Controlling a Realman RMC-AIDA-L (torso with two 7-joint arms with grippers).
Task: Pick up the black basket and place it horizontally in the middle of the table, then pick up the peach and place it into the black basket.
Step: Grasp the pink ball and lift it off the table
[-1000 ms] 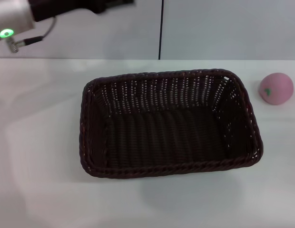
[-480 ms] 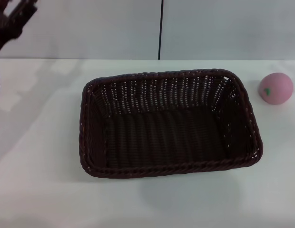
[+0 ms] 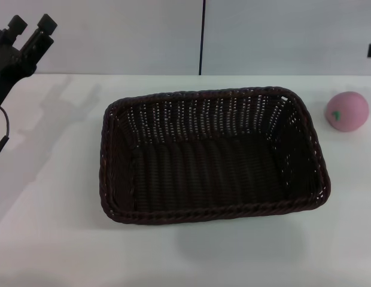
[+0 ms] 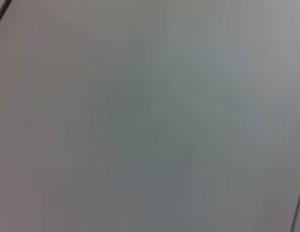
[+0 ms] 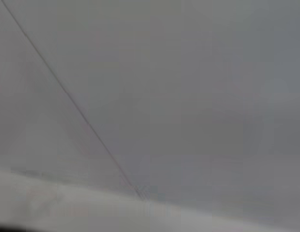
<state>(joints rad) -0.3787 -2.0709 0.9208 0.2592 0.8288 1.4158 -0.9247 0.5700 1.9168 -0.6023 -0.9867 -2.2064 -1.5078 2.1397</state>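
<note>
black basket (image 3: pixel 212 155) sits flat on the table (image 3: pixel 54 227), roughly mid-table, long side running left-right, open side up, nothing in it. the inner floor is dark, so weave detail is hard to read there; the far wall shows light through the open weave.

peach (image 3: pixel 347 111) is on the table at the far right, well apart from the basket's right rim, green leaf mark facing the head camera. not in the basket yet.

left gripper (image 3: pixel 31 25) is at the upper left corner of the head view, raised off the table, well clear of the basket. two finger tips show with a small gap between them and nothing held, so fingers apart. the arm body is cut off by the frame edge; a thin cable (image 3: pixel 2 134) hangs below it, partly out of frame.

right gripper is barely in the head view. only its tip shows, a small dark block at the right frame edge.

both wrist views show a plain grey surface with a thin dark line, the right one also a strip of the white table along the bottom, no fingers, no task objects.
</note>
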